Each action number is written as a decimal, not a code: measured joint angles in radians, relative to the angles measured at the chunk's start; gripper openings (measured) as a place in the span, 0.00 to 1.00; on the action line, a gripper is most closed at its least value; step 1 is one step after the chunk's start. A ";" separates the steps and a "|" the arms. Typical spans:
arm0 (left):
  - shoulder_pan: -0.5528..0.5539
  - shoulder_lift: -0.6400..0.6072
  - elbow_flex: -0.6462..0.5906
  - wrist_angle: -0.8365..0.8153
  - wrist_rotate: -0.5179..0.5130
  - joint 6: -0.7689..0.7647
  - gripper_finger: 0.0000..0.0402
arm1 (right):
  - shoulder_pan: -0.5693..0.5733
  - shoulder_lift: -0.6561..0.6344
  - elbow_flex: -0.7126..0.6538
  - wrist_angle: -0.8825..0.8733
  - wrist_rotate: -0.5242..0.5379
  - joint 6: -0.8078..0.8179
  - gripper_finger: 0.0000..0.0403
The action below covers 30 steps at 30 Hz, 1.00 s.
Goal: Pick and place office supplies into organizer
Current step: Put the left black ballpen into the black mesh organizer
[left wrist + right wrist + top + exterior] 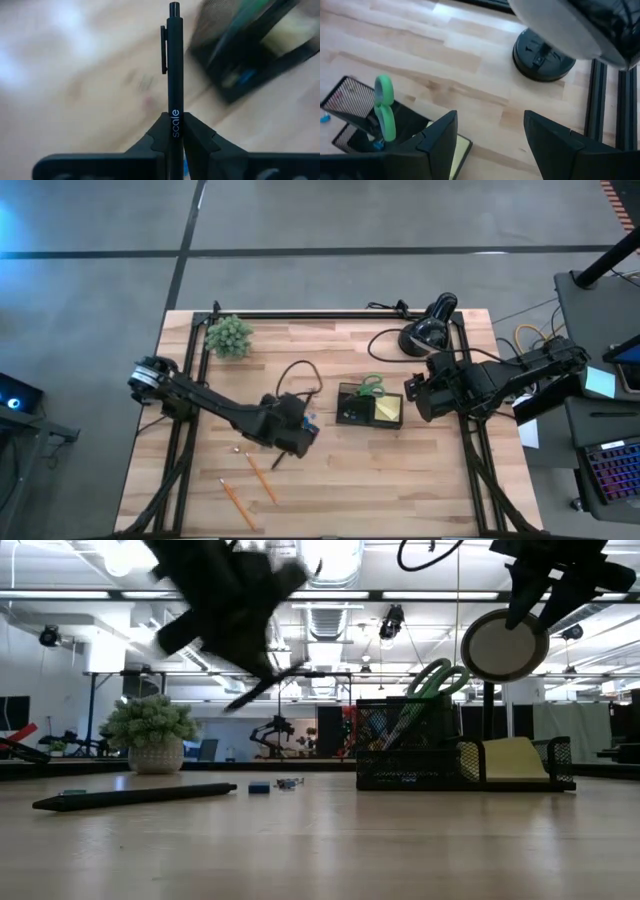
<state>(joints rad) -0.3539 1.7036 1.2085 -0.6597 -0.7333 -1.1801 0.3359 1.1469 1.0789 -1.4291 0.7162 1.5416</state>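
My left gripper [293,438] [174,125] hangs above the table left of the organizer, shut on a dark pen [173,60]. The black mesh organizer [366,406] [455,762] stands mid-table with green-handled scissors [372,386] [384,107] upright in it and a yellow sticky-note pad [390,411] [512,758] in its right compartment. Two orange pencils [262,479] [237,502] lie near the table's near edge. A second dark pen [135,796] and a small blue piece [259,787] lie on the table. My right gripper [416,396] [490,130] is open, just right of the organizer. My left gripper pinches the dark pen between its two fingers [196,135], on the barrel at the printed word [175,122]. The pen lies across the fingers and sticks out on both sides. It is lifted clear of the table, slanted in the low view [265,688].
A black round-headed desk lamp [430,328] [542,57] stands at the far right, its cable [300,370] looping across the table. A green bushy plant [230,337] [155,735] sits far left. Black frame rails [600,105] run along the table's edges.
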 joint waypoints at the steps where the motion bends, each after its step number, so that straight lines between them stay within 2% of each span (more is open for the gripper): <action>1: 0.000 -0.002 0.018 0.041 -0.037 0.071 0.04 | 0.000 0.000 0.001 0.000 0.010 0.003 0.54; 5: 0.016 -0.005 0.061 0.307 -0.142 0.471 0.03 | 0.000 0.000 0.007 0.000 0.054 0.021 0.54; 8: 0.063 -0.005 0.042 0.598 -0.092 0.792 0.03 | 0.000 0.000 0.007 0.000 0.070 0.032 0.54; 10: 0.112 -0.005 0.023 0.739 -0.029 0.917 0.03 | 0.000 0.000 0.007 0.000 0.071 0.033 0.54; 13: 0.199 -0.005 0.010 0.813 0.081 0.952 0.03 | 0.000 0.000 0.007 -0.001 0.066 0.041 0.54; 17: 0.304 -0.004 -0.011 0.883 0.316 0.970 0.03 | 0.000 0.000 0.007 -0.002 0.058 0.066 0.54; 19: 0.334 -0.004 -0.037 0.957 0.394 1.005 0.03 | 0.000 0.000 0.007 -0.003 0.048 0.075 0.54; 23: 0.361 -0.004 -0.083 0.994 0.498 0.999 0.03 | 0.000 0.000 0.007 -0.004 0.026 0.075 0.54; 30: 0.363 0.015 -0.180 1.163 0.525 1.011 0.03 | 0.000 0.000 0.007 -0.004 0.012 0.082 0.54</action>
<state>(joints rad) 0.0093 1.7185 1.0282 0.5034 -0.2085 -0.1691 0.3355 1.1469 1.0863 -1.4334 0.7284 1.6238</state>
